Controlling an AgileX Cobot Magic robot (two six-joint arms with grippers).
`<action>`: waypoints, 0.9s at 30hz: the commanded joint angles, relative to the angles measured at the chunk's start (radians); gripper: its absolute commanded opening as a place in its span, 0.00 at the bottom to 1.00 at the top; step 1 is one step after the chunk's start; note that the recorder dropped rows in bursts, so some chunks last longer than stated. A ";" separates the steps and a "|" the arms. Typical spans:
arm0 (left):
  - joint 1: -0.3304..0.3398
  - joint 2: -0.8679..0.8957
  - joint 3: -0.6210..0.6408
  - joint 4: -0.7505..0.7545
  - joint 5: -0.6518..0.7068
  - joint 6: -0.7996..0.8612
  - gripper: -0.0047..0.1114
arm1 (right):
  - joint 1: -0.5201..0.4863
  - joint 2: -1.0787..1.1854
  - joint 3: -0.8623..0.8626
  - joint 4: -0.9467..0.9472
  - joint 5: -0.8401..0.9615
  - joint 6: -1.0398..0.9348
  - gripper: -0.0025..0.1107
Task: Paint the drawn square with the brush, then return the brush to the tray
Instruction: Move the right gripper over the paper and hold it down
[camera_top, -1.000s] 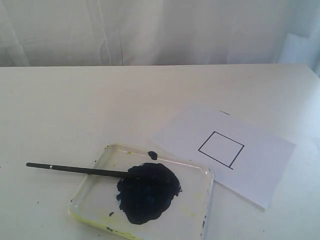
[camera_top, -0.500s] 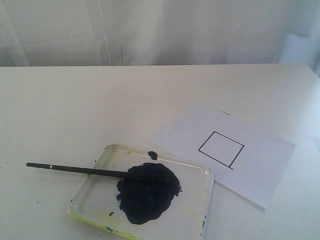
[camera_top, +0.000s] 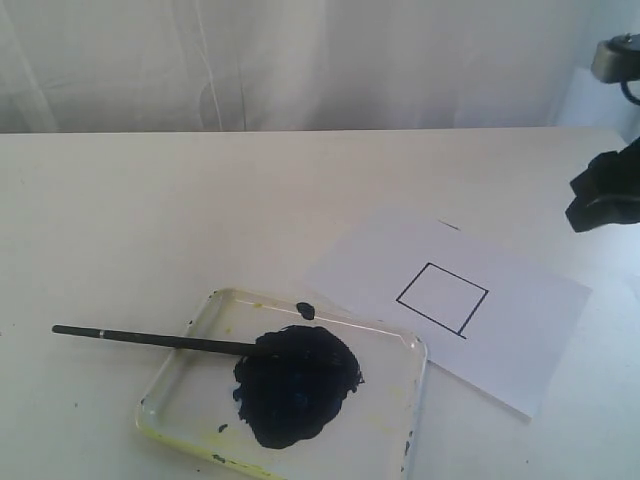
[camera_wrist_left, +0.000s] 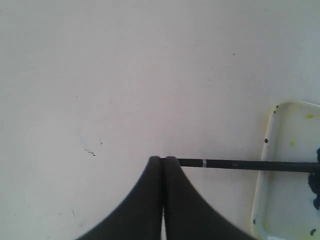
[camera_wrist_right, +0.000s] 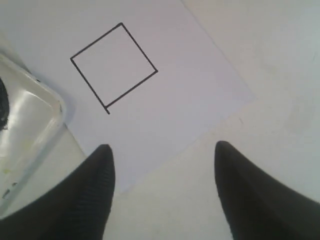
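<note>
The white table (camera_top: 120, 220) holds everything. A paper sheet (camera_top: 520, 340) lies to the right, and a clear tray (camera_top: 180, 385) sits at the near middle, its right corner just beside the paper. A big dark paint blob (camera_top: 295, 385) fills the tray's centre. The square (camera_top: 442, 298) on the paper is a bare outline, so no painting is done yet.

The brush (camera_top: 160, 339) lies with its tip in the blob. Its handle crosses the tray's left rim and points left over the table.

The right claw (camera_wrist_right: 162, 152) hangs released and empty above the paper's right edge, well apart from the brush. The left claw (camera_wrist_left: 162, 159) is clenched on nothing. Its tips line up with the handle's end, though whether they touch it I cannot tell.

The step in hand looks like fetching the brush. To do it well:
- Take the handle on its dry stretch left of the rim.
- Set the fingers square across the shaft.
- Use the slant over the rim as room to close.
- Lift straight up so the wet tip clears the rim.
- Carry the tip high over the paper to avoid stray marks.
</note>
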 joint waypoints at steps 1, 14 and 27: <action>-0.005 0.038 -0.011 -0.090 0.027 0.117 0.04 | -0.003 0.078 -0.007 0.013 -0.095 -0.230 0.51; -0.005 0.106 -0.010 -0.102 0.027 0.273 0.04 | 0.008 0.296 -0.007 0.071 -0.137 -0.510 0.52; -0.005 0.109 -0.010 -0.102 0.037 0.312 0.04 | 0.049 0.411 -0.003 0.050 -0.181 -0.533 0.61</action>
